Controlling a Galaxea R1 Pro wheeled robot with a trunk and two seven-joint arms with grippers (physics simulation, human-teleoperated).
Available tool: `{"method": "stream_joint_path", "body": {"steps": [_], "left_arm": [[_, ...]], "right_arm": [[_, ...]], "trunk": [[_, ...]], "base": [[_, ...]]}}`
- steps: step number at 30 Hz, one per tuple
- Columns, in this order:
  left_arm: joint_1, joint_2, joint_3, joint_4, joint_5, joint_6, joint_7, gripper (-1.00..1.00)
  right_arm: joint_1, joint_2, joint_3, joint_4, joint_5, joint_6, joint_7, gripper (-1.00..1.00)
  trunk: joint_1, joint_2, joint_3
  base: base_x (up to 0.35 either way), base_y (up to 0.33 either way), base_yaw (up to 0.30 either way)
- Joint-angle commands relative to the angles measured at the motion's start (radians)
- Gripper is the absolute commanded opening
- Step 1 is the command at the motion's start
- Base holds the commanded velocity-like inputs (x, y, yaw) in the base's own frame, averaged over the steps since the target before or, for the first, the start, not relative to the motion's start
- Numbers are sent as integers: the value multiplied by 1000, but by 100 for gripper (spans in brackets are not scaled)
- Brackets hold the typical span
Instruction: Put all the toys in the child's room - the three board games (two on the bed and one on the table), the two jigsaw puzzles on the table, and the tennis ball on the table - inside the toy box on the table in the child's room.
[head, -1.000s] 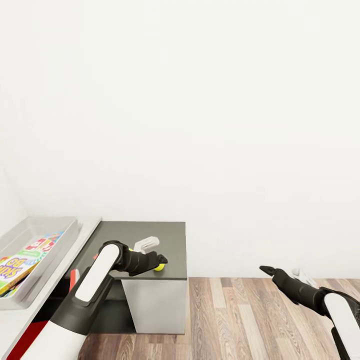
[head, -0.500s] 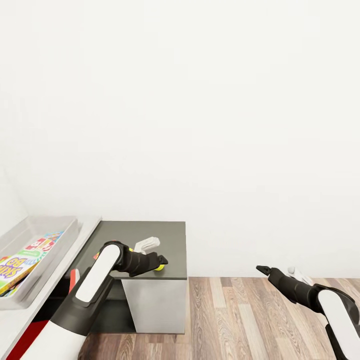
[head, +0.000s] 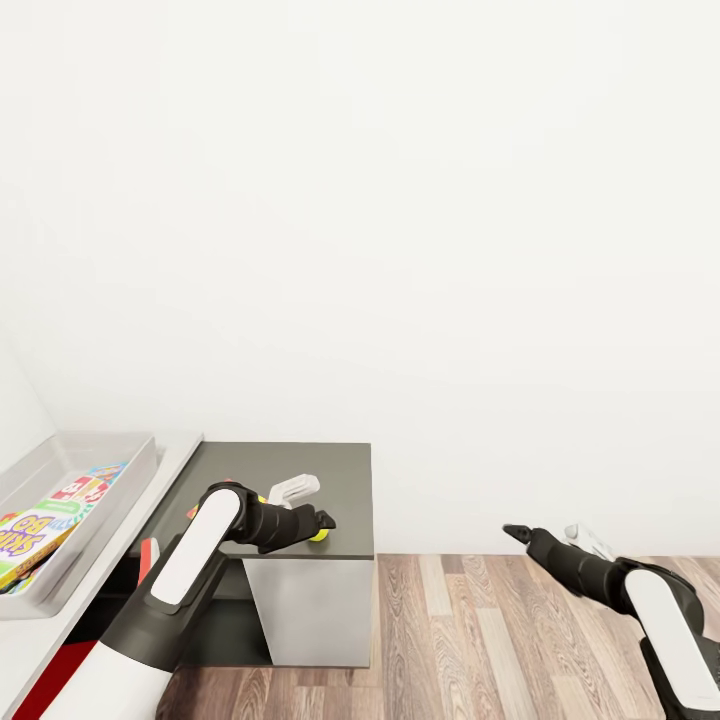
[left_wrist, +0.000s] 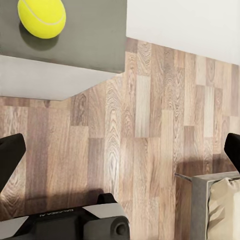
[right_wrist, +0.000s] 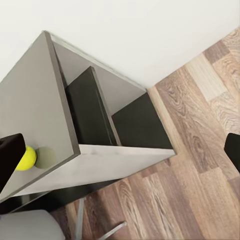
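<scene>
The tennis ball (left_wrist: 42, 18) sits near the front right corner of the dark grey cabinet (head: 340, 480), just beside the left pincer (head: 324, 520), whose fingers stand spread apart with nothing between them. The right pincer (head: 512, 531) hangs over the wood floor (head: 470, 640) to the right, likewise released. At far left, the toy box (head: 130, 470) rests on the pale counter (head: 30, 640), holding the Skip-Bo board game (head: 25, 535).

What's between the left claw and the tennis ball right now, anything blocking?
Nothing visible. The tennis ball sits on the dark grey cabinet top near its front edge, with the left claw open right beside it. In the left wrist view only bare cabinet top and floor lie before the ball. The small white piece behind is part of the left arm.
</scene>
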Motion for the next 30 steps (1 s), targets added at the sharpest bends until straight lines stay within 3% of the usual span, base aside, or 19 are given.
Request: {"method": "stream_joint_path", "body": {"steps": [1, 17, 23, 30], "left_arm": [[-1, 1, -2, -1, 9, 1, 10, 100], [-1, 2, -2, -2, 9, 2, 9, 100], [-1, 2, -2, -2, 9, 2, 9, 100], [-1, 2, -2, -2, 9, 2, 9, 100]], "right_arm": [[-4, 0, 1, -2, -11, 5, -10, 100], [-10, 0, 7, -10, -12, 9, -8, 100], [-10, 0, 45, -10, -10, 3, -8, 100], [-10, 0, 56, -10, -9, 2, -9, 100]], "trunk": [[1, -2, -2], [1, -2, -2], [1, -2, -2], [1, -2, -2]], "base": [[0, 0, 0], [0, 0, 0], [0, 0, 0], [2, 0, 0]]}}
